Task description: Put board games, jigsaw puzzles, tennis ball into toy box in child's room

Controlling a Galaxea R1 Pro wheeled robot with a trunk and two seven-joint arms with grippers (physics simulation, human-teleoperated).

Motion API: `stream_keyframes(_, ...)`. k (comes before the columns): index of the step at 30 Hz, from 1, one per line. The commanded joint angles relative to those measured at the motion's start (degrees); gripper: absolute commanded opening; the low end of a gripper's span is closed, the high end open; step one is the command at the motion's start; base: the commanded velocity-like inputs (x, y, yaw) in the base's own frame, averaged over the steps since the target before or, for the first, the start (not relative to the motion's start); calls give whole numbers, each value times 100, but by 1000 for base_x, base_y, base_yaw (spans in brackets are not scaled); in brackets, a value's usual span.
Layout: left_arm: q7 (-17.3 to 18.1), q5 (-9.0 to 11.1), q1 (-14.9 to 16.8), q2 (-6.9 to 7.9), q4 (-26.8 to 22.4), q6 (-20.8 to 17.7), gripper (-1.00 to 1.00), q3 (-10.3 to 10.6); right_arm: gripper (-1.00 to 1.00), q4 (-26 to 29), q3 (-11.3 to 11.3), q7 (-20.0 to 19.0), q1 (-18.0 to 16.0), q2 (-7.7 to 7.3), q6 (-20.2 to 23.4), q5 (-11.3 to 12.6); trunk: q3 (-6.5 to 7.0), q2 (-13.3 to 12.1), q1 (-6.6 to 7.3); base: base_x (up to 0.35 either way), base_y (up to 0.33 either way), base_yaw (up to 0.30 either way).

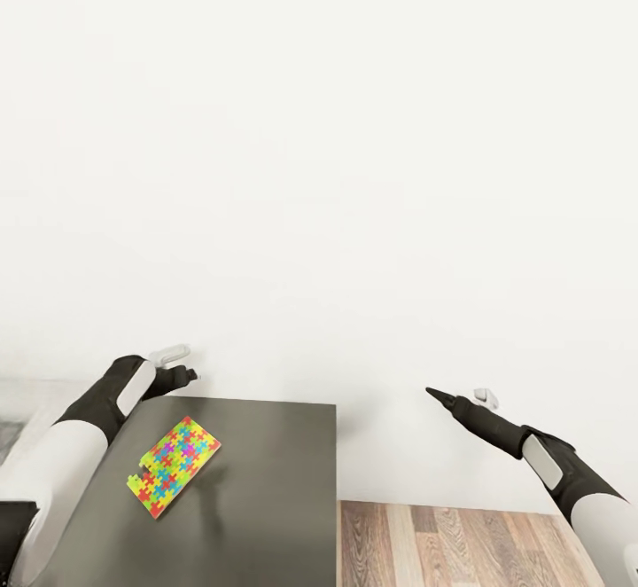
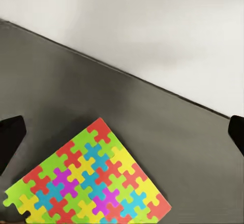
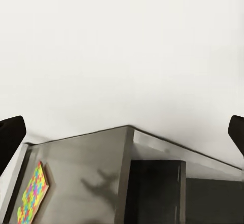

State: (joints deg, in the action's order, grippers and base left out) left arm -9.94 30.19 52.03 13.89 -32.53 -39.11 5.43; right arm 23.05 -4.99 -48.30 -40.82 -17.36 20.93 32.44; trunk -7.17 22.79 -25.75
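Lying flat on the dark grey desk (image 1: 266,481), the jigsaw puzzle (image 1: 173,466) sits near its left edge, with bare top around it. The left claw (image 1: 182,374) hovers spread wide beyond the far edge. The right claw (image 1: 443,395), also wide, hangs over wood-plank floor (image 1: 461,547) beside a white wall (image 1: 354,170).

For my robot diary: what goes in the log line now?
jigsaw puzzle: flat on dark table | left gripper: open, empty | right gripper: open, empty

Jigsaw puzzle (image 2: 86,181) and table (image 1: 266,481) cut off by frame edges.
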Motion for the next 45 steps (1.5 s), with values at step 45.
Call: stream_keyframes(45,32,-152,35,332,150,221,100,50,100,200,-11,-75,-5,-5,160,16,-339,13,-4,0,0,0)
